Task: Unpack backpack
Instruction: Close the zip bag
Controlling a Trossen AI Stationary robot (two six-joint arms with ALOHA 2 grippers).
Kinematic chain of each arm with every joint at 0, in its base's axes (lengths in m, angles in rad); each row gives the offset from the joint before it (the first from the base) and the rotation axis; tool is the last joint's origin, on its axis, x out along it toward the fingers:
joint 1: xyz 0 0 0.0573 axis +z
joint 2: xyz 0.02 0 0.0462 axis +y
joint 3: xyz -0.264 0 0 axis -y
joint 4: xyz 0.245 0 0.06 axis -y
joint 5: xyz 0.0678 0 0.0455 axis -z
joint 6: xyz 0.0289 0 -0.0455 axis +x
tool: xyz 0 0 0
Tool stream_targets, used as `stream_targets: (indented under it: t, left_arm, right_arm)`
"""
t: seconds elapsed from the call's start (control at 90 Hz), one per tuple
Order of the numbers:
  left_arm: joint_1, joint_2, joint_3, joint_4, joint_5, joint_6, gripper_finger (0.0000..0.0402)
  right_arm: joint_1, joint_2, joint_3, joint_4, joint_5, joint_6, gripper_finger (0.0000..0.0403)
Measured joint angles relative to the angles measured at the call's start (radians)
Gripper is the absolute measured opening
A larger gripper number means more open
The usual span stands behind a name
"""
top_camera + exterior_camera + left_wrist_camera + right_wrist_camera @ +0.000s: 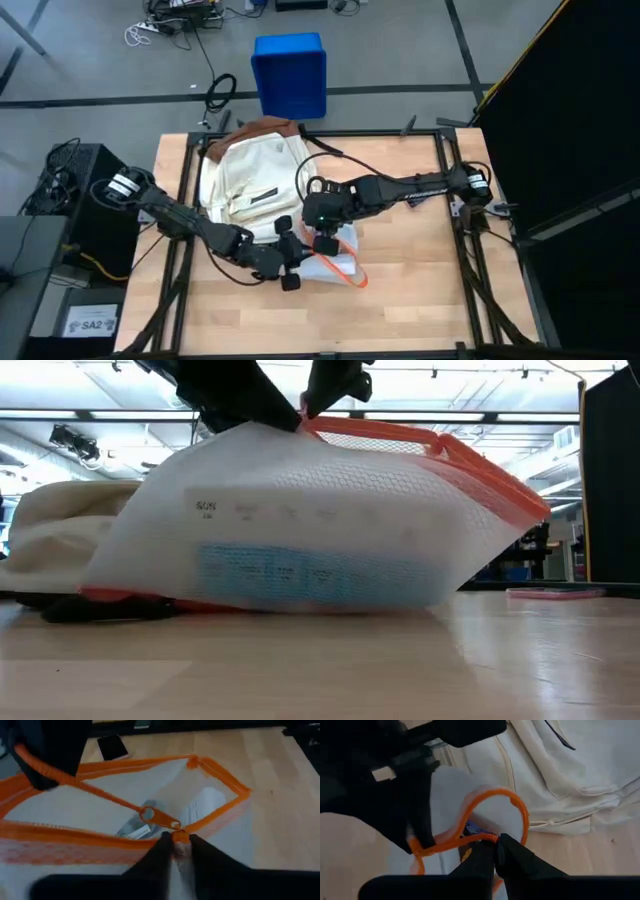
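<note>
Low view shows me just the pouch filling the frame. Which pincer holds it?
Observer: The left pincer is shut on the pouch's orange edge, by the zipper pull.
Operator: And the right one?
Observer: The right pincer pinches the orange cord tied to the zipper pull.
Operator: Is the zip open?
Observer: Yes, the mouth gapes in the left wrist view, and something pale shows inside.

The backpack [250,175] lies on the table [420,290] toward its far left corner. Just in front of it, near the table's middle, sits the zip pouch [335,262], with the left gripper [290,262] at its left side and the right gripper [325,240] over its far edge. A bin [290,72] stands on the floor beyond the far edge.
</note>
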Motion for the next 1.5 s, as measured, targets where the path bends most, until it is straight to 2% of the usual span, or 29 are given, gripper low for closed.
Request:
stream_targets:
  t: [0.222,0.556,0.744,0.856,0.989,1.122,1.278,1.4,1.5]
  left_arm:
    - [-0.01,-0.038,0.0,-0.049,-0.006,0.037,0.0003]
    - [-0.074,-0.279,0.0,-0.323,-0.17,0.013,0.0001]
    - [-0.101,-0.335,0.0,-0.444,-0.165,-0.023,0.0]
    - [-0.107,-0.343,0.0,-0.532,-0.165,-0.079,0.0]
    - [-0.116,-0.345,0.0,-0.556,-0.164,-0.104,0.0]
    - [-0.114,-0.345,0.0,-0.548,-0.164,-0.101,0.0]
    - [-0.115,-0.345,0.0,-0.525,-0.164,-0.074,0.0]
    - [-0.114,-0.345,0.0,-0.519,-0.165,-0.055,0.0]
    - [-0.114,-0.345,0.0,-0.519,-0.164,-0.043,0.0]
  right_arm:
    - [0.011,0.0,0.0,-0.06,0.0,0.021,0.0]
    - [0.048,-0.007,0.002,-0.181,0.009,0.105,0.0]
    - [0.062,-0.048,-0.001,-0.236,0.032,0.126,0.0001]
    - [0.063,-0.081,0.001,-0.292,0.09,0.168,0.0001]
    - [0.058,-0.104,0.001,-0.33,0.117,0.196,0.0001]
    - [0.053,-0.106,0.0,-0.182,0.126,0.141,0.0]
    - [0.055,-0.105,-0.064,0.152,0.042,-0.05,0.0006]
    - [0.066,-0.105,-0.138,0.327,0.048,-0.162,0.0032]
    - [0.062,-0.105,-0.213,0.433,0.05,-0.175,0.0068]
